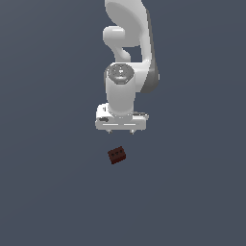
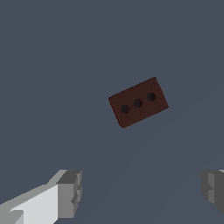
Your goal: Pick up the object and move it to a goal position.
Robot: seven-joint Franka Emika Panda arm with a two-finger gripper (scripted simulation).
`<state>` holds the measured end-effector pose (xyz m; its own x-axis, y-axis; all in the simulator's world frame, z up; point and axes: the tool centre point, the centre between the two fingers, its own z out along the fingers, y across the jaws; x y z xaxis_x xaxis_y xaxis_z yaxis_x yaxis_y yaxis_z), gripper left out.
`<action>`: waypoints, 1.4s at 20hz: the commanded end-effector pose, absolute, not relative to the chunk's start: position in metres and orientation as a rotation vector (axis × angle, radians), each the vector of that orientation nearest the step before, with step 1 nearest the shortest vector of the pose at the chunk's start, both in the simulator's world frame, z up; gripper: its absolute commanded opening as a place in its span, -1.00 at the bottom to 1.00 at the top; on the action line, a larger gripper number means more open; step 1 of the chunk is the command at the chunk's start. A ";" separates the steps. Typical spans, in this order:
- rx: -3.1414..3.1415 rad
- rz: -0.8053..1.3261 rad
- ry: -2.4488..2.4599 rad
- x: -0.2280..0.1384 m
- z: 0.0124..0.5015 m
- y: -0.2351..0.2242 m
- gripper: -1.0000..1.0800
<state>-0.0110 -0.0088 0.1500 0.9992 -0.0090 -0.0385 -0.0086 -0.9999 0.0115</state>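
Note:
The object is a small dark red-brown brick lying on the grey floor, turned at an angle. In the wrist view the brick shows three dark holes in a row on its upper face. My white gripper hangs above and slightly behind it, apart from it. Its fingers are spread wide with nothing between them, so the gripper is open and the brick lies outside the gap.
The white arm rises behind the gripper in the exterior view. A plain dark grey surface spreads all around; no goal marker shows.

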 end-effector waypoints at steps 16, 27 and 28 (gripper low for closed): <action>3.109 0.002 0.007 0.000 0.163 -0.020 0.92; 3.111 0.002 -0.202 0.006 0.154 -0.020 0.92; 3.110 0.001 -0.234 0.007 0.152 -0.021 0.92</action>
<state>0.0057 -0.0204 0.1543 0.9926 -0.1214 0.0027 -0.1214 -0.9923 0.0247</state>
